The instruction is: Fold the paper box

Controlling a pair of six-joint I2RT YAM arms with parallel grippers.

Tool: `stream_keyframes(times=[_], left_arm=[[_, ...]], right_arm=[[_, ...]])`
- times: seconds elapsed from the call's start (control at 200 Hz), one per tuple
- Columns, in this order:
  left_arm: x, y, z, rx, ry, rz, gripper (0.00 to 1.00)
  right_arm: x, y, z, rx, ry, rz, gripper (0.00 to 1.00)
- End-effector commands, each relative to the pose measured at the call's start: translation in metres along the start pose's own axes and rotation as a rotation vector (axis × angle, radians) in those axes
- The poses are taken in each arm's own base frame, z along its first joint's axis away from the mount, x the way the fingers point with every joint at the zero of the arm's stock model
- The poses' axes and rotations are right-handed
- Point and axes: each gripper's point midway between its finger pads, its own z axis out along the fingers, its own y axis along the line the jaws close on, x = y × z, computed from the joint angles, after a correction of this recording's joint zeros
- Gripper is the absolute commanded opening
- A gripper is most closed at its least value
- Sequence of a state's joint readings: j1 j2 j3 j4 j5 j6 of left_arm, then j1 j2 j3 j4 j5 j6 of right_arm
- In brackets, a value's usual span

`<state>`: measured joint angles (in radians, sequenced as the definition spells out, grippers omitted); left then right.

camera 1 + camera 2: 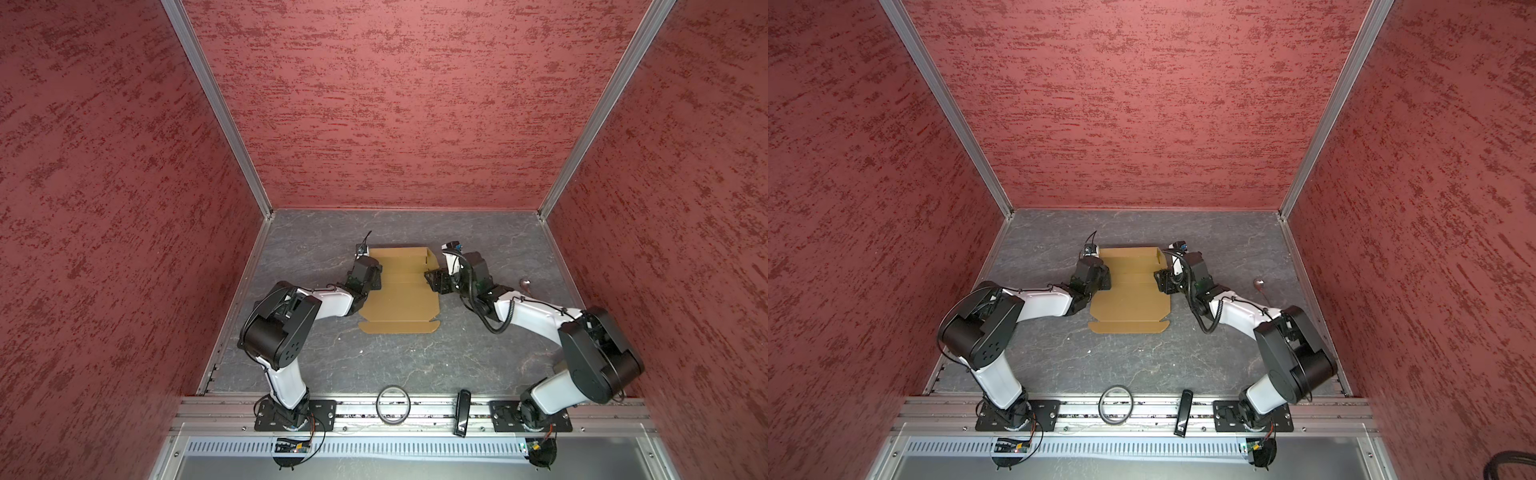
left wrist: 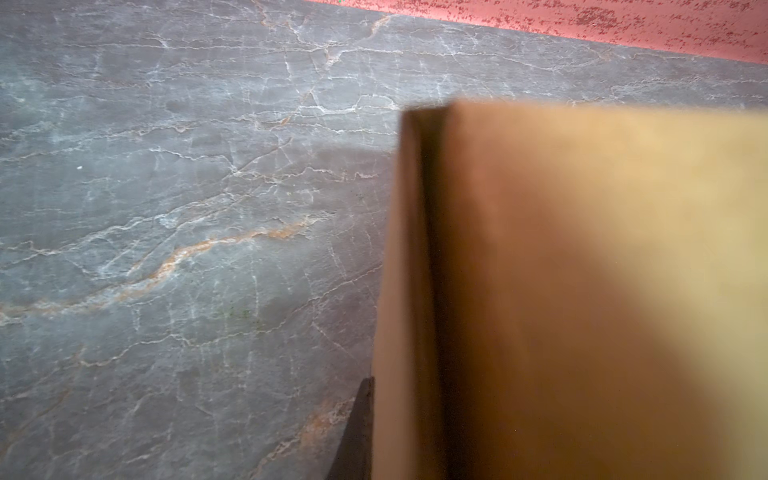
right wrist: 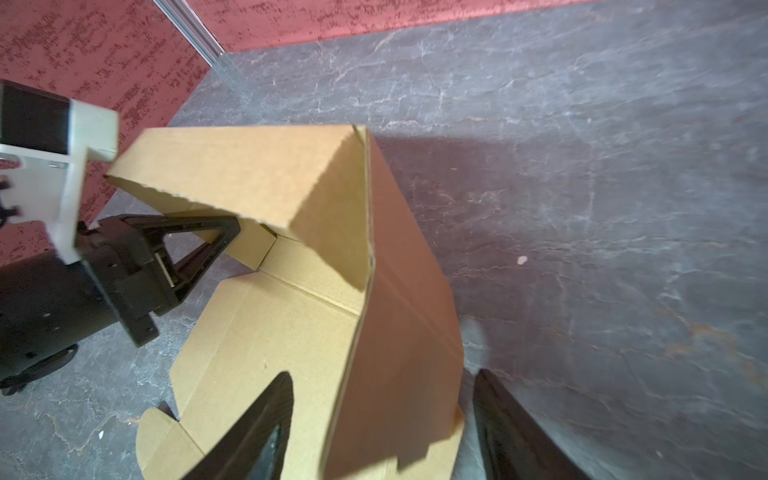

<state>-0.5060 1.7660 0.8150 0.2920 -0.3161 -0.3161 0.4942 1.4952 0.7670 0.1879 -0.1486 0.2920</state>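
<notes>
Handling: paper box (image 1: 399,291) looks light, and its panels look rather stiff, but it is weak along the creases. I judge it will slide on the smooth counter (image 1: 415,365) if it is pushed from one side only. A hard pinch could dent the corrugated board.
Where to hold: the upright side walls seem best, close to a crease, with one arm at each side so the sheet does not turn. The small ears at the near edge seem too weak to pull.
Place: in both top views the paper box (image 1: 1129,291) lies toward the far middle of the counter, between the two arms.
Look: plain tan-brown cardboard with no print. The far part has raised walls. In the right wrist view the right wall stands nearly upright, with an end flap bent inward. The near panel lies flat and ends in a narrow strip with two rounded ears.
Left side: left gripper (image 3: 226,235) has its jaws closed narrow at the left wall. The left wrist view shows board directly against one finger, so the wall seems pinched.
Right side: right gripper (image 3: 382,378) has its jaws wide, one finger inside over the floor panel and one outside. The right wall stands between them, not pinched.
Risk: with no grip on it, the right wall may lean outward.
</notes>
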Motion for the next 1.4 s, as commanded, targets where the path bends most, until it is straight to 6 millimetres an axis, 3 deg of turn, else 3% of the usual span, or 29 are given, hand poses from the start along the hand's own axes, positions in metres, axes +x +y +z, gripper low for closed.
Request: stream_keyframes(times=[0.0,0.165,0.326,0.471,0.636,0.731,0.867,0.997,1.398], left_arm=[[0.015,0.0,0.004,-0.005,0.041,0.032,0.08],[0.015,0.001,0.004,-0.005,0.042,0.036,0.08],[0.016,0.0,0.005,-0.005,0.044,0.032,0.08],[0.017,0.001,0.005,-0.008,0.048,0.036,0.08],[0.015,0.0,0.005,-0.006,0.046,0.037,0.08],[0.015,0.0,0.005,-0.006,0.047,0.04,0.08],[0.014,-0.001,0.005,-0.006,0.047,0.044,0.08],[0.013,-0.001,0.005,-0.006,0.048,0.047,0.08],[0.01,-0.004,0.005,0.006,0.043,0.051,0.08]], right_arm=[[-0.011,0.0,-0.025,0.034,-0.045,-0.037,0.7],[-0.039,-0.016,-0.058,0.085,-0.125,-0.052,0.7],[-0.05,-0.04,-0.07,0.115,-0.168,-0.019,0.7],[-0.041,-0.059,-0.058,0.149,-0.118,-0.018,0.69],[-0.013,-0.07,-0.015,0.114,0.017,-0.055,0.6],[-0.005,-0.069,0.003,0.079,0.051,-0.076,0.57],[-0.008,-0.059,0.013,0.019,0.051,-0.104,0.56],[-0.009,-0.042,0.016,-0.035,0.052,-0.147,0.56],[-0.014,-0.024,0.021,-0.094,0.039,-0.197,0.56]])
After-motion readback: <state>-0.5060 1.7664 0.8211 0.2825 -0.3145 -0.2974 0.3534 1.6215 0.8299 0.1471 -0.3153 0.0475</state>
